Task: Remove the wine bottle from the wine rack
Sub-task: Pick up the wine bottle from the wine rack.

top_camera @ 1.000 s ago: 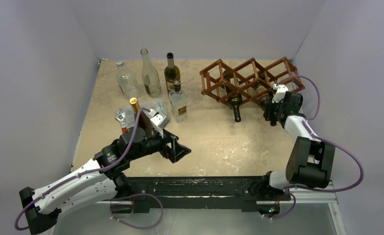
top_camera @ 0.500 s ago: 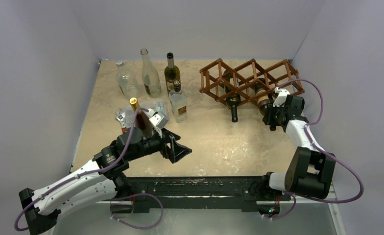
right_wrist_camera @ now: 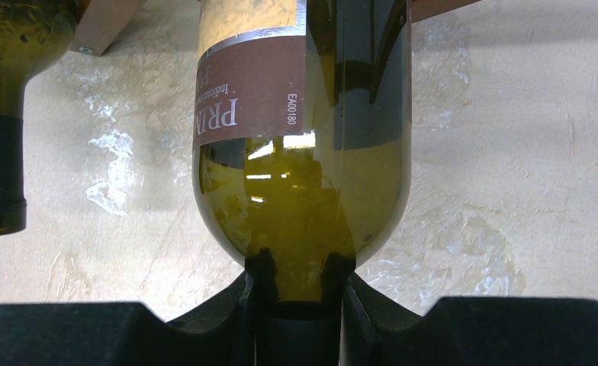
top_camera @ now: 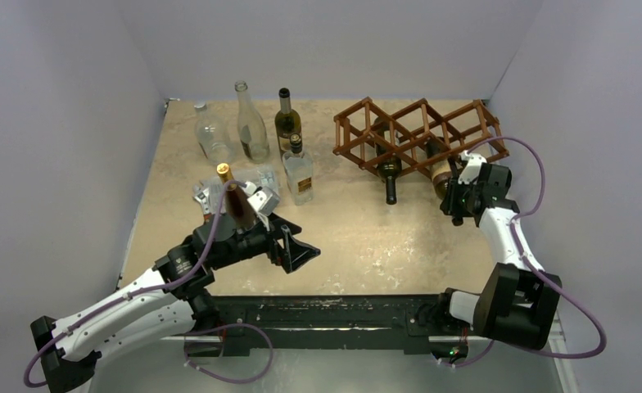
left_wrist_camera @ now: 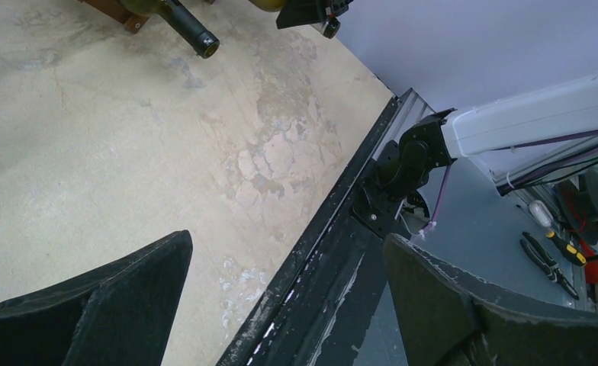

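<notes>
Clamped on the neck, pull-out next

Squeezing the wine bottle (right_wrist_camera: pixel 296 191) with the right gripper (right_wrist_camera: pixel 297 297), right of frame, low in the wine rack (top_camera: pixel 416 131); gotta slide it straight out. Holding nothing in the left gripper (left_wrist_camera: pixel 288 259), spread apart.

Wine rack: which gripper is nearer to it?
Right. The right gripper is at the wine rack's front, fingers shut on a wine bottle's neck; the left gripper hangs open far to its left.

The beige mottled table (top_camera: pixel 359 237) carries the wine rack (top_camera: pixel 420 135) at its far right corner, 5 upright bottles (top_camera: pixel 251 123) far left, and a clear plastic box (top_camera: pixel 262 182) nearer the left edge.
</notes>
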